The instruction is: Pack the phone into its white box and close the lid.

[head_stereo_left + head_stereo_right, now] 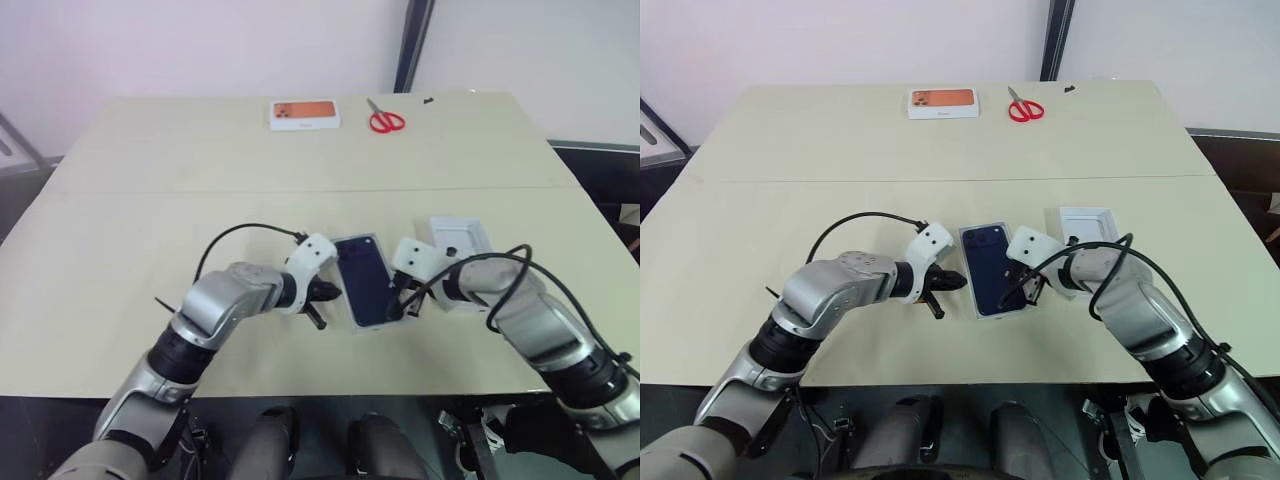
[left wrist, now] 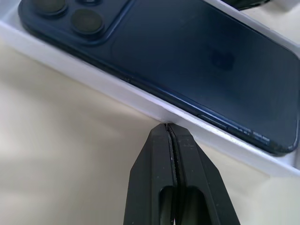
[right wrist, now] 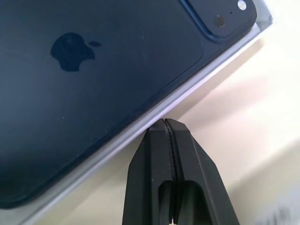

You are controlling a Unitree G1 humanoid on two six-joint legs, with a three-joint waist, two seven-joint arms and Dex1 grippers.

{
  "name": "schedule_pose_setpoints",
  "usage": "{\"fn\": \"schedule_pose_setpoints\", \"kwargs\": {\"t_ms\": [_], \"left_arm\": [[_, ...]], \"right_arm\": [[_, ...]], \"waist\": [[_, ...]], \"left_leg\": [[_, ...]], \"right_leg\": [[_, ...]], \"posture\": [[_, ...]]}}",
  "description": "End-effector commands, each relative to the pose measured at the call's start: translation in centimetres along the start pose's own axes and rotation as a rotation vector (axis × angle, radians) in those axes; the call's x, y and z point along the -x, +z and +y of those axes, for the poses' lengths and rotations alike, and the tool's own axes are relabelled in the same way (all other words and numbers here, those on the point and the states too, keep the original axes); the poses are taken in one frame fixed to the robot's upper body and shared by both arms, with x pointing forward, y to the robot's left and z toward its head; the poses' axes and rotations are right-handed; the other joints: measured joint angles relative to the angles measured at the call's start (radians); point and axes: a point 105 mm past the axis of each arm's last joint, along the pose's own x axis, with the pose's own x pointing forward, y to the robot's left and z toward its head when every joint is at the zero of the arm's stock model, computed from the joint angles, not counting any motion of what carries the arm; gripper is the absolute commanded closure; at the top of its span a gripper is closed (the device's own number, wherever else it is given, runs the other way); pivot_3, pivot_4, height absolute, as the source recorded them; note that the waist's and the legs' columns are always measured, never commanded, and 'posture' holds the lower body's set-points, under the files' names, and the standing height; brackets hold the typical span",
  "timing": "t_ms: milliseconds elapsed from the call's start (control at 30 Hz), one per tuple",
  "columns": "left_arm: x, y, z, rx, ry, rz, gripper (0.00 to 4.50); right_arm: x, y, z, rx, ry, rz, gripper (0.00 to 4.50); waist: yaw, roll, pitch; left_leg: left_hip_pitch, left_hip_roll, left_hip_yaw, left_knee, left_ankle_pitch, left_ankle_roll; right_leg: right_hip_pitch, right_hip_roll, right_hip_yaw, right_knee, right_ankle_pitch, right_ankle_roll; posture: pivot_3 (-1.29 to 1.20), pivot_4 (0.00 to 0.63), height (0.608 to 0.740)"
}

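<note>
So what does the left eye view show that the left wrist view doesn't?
The left eye view takes in the table with the right gripper, lid, scissors and an orange-pictured box at the far edge. The left wrist view gives the close detail: the left gripper, fingers shut, tip against the white box wall. Both show the phone lying back-up in the box.

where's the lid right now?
In the head views the lid lies open side up on the table, just right of the white box holding the phone, beside the right pincer.
</note>
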Motion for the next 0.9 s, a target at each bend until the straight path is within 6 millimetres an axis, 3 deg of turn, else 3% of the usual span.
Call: {"fn": "schedule_pose_setpoints", "kwargs": {"t_ms": [33,333,600,900], "left_arm": [[-1.6,1.4,-2.8,-0.064,-0.128,-0.033,4.45],[-2.4,1.2,-3.7,-0.07,-0.17,-0.026,4.45],[-1.8,1.0,-2.8,-0.061,-0.138,-0.03,4.45],[-0.9,1.3,-1.2,-0.036,-0.076,-0.062,4.45]], "right_arm": [[1.1,1.6,1.3,0.036,0.049,-0.072,4.5],[1.7,-0.1,1.5,0.004,0.038,-0.022,4.5],[1.7,0.0,0.9,0.004,0.024,-0.021,4.5],[3.6,-0.6,-0.8,0.026,0.003,-0.002,4.5]], "waist": [[-0.001,0.0,0.0],[0.001,0.0,0.0],[0.0,0.0,0.0],[0.0,0.0,0.0]], "left_leg": [[0.0,0.0,0.0,0.0,0.0,0.0],[0.0,0.0,0.0,0.001,0.0,0.0],[0.0,0.0,0.0,0.001,0.0,0.0],[0.0,0.0,0.0,0.001,0.0,0.0]], "right_leg": [[0.0,0.0,0.0,0.0,0.0,0.0],[0.001,0.0,0.0,0.0,0.0,0.0],[0.001,0.0,0.0,0.0,0.0,0.0],[0.0,0.0,0.0,0.0,0.0,0.0]], "posture": [[0.0,0.15,0.74],[0.0,0.15,0.74],[0.0,0.15,0.74],[0.0,0.15,0.74]]}}
